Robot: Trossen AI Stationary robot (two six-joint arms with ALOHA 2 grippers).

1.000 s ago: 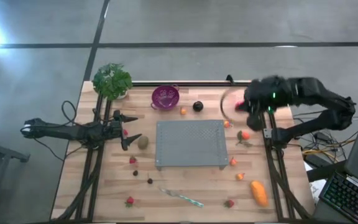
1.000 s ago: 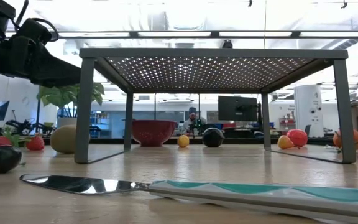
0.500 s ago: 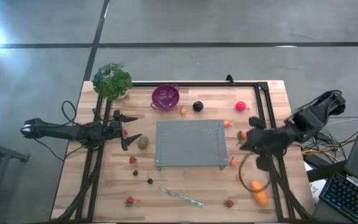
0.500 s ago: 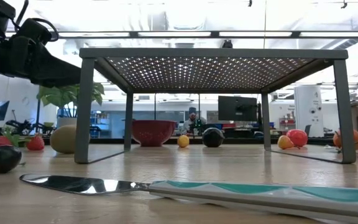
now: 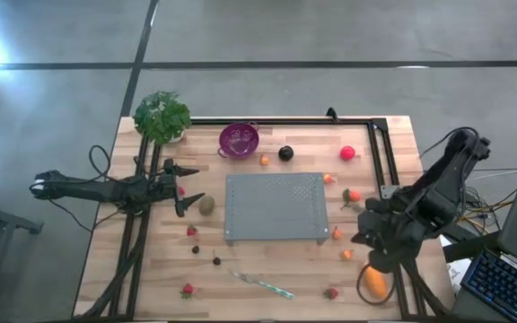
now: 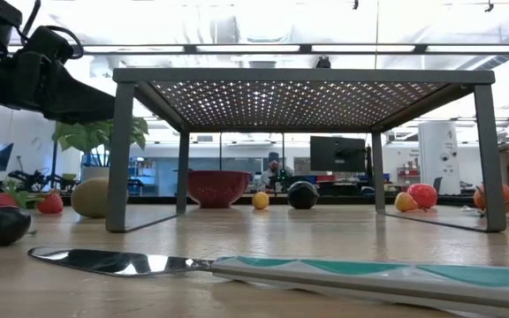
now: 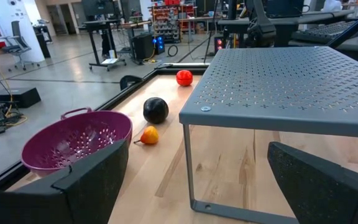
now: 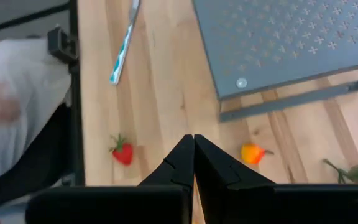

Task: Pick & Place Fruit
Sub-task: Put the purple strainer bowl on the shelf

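Toy fruits lie scattered on the wooden table: a pink-red ball [image 5: 347, 152], a dark plum [image 5: 285, 153], a kiwi [image 5: 206, 205], strawberries [image 5: 191, 231] [image 5: 332, 292], small orange pieces [image 5: 346, 255] and a larger oblong orange one [image 5: 375, 283]. My right gripper [image 5: 363, 240] hangs shut above the near right part of the table, slanting down. In its wrist view the shut fingers [image 8: 193, 146] point between a strawberry [image 8: 122, 152] and an orange piece [image 8: 252, 153], touching neither. My left gripper [image 5: 192, 187] waits open at the table's left, beside the kiwi.
A grey perforated rack [image 5: 276, 206] stands on legs mid-table. A purple colander [image 5: 239, 139] and a leafy plant [image 5: 162, 117] are at the far left. A slim knife [image 5: 263, 284] lies near the front edge. Black frame rails [image 5: 382, 161] run along the table's sides.
My right gripper has swung from above the table's far right corner toward the near edge and come lower, staying shut. The pink-red ball stays where it was. My left arm has kept still.
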